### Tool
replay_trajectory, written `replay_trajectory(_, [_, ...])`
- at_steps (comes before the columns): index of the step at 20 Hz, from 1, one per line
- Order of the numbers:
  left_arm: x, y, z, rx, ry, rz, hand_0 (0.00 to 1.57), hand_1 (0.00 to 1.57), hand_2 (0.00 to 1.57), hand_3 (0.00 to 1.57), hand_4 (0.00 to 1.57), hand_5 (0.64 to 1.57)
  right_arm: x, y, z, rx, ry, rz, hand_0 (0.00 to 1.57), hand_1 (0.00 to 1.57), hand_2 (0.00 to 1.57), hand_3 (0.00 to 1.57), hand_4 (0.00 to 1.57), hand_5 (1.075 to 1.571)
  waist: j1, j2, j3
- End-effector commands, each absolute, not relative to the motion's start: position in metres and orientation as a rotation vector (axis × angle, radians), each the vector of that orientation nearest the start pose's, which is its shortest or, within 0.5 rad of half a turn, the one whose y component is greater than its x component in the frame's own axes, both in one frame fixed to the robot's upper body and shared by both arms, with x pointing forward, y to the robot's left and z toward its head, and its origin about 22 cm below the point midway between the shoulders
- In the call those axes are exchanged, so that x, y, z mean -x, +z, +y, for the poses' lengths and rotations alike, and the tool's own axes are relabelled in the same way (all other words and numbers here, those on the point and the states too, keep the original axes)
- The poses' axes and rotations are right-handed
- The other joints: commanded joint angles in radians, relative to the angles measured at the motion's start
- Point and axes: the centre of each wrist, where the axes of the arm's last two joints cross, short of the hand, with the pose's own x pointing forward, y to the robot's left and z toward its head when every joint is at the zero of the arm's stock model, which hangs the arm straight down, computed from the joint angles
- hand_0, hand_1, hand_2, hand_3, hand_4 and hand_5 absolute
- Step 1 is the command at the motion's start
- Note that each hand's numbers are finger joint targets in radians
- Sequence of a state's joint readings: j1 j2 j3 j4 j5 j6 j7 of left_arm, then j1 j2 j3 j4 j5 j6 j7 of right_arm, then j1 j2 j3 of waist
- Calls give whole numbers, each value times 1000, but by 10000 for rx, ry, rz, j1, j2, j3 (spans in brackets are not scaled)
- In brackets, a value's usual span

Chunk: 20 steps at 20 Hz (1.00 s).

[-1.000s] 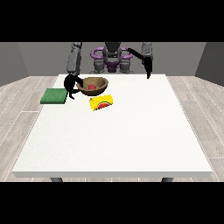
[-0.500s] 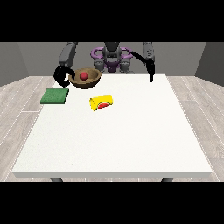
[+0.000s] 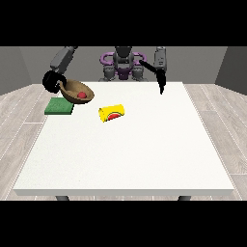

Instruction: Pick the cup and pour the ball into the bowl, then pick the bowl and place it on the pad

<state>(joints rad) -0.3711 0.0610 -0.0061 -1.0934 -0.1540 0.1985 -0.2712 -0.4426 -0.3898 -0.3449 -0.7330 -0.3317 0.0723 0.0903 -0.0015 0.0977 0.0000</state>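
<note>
Robot hand at view's left (image 3: 50,81) grips brown wooden bowl (image 3: 72,89) w/ red ball (image 3: 82,95), tilted, above green square pad (image 3: 59,106), upper left; other robot hand (image 3: 161,83): fingers unclear.

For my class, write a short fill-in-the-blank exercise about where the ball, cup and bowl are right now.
1. The red ball lies inside the ____.
2. The yellow cup lies on its ____ on the table.
3. The brown bowl is held above the table beside the ____ pad.
4. The bowl is held by the hand at the view's ____.

Missing words: bowl; side; green; left

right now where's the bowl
In the front view the bowl, ball inside, is at the view's left, held tilted above the green pad by the hand there.
</note>
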Motion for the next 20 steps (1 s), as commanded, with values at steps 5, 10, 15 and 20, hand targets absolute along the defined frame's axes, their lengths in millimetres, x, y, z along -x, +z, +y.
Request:
replay_trajectory(5, [-343,31,154,-2284,-2495,-19375,0,0,0,0,0,714,-322,30,-462,859,-4480,-13756,1571,1571,1571,843,873,1570,724,1925,16])
replay_trajectory(10, [-342,59,160,-2426,-2661,-20608,0,0,0,0,0,705,-306,46,-501,578,-4821,-14559,1571,1571,1571,482,855,1570,862,3266,27])
replay_trajectory(15, [-326,83,155,-2834,-2444,-21789,0,0,0,0,0,705,-307,80,-525,304,-5337,-15832,1571,1571,1571,0,848,1571,857,4436,40])
replay_trajectory(20, [-306,83,156,-2789,-2461,-21894,0,0,0,0,0,694,-313,93,-526,197,-5187,-16163,1571,1571,1571,0,788,1567,710,4439,25])
